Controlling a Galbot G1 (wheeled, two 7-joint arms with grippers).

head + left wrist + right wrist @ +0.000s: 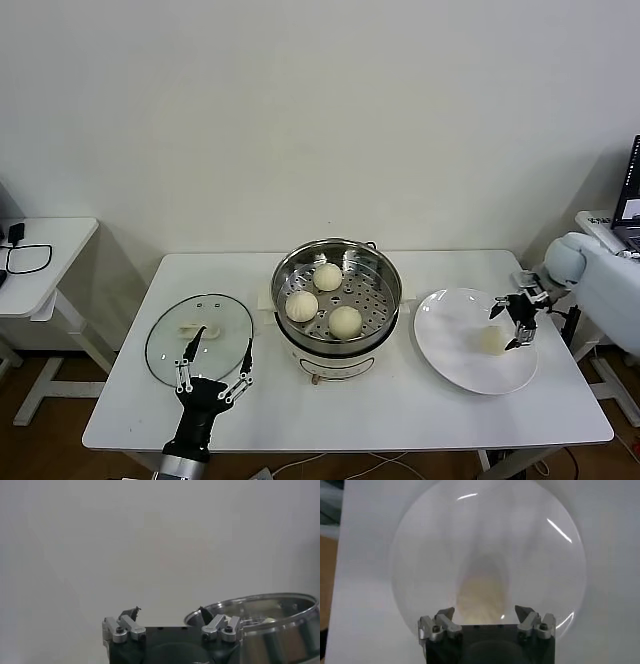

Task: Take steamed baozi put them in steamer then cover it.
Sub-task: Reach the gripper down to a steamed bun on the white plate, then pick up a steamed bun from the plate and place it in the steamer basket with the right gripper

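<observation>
White table (400, 415) carrying everything, largest thing in view. At its middle, steamer (337, 290) on its white base, already holding three buns: one far (327, 276), one left (301, 306), one near (345, 321). Right of it, white plate (450, 340) with the fourth bun (492, 340) on its right part, well apart from the steamer. Left of the steamer, glass lid (198, 335) lying flat on the table, handle up. Step in hand, as judged: fetching the last bun. Right gripper (517, 325) poised just over that bun, fingers spread apart with the bun between or just below them; in the right wrist view the same gripper (487, 614) showing its jaws wide and the bun (480, 597) blurred ahead of them, contact not yet certain. Next move, by judgement: lowering a little, closing gently on soft dough, lifting clear of the plate, carrying left over the steel rim and setting down in the free right part of the basket floor. Left gripper (212, 378) waiting at the near left edge, just near of the lid, fingers apart, holding nothing; left wrist view showing the same open fingers (170, 614) with the steamer rim (260, 605) beyond. After the last bun, lid still to be picked up and set on top. In the way: only the raised steamer rim and the three buns already seated. Farther off, small side table (40, 260) at far left with a black cable (28, 258).
</observation>
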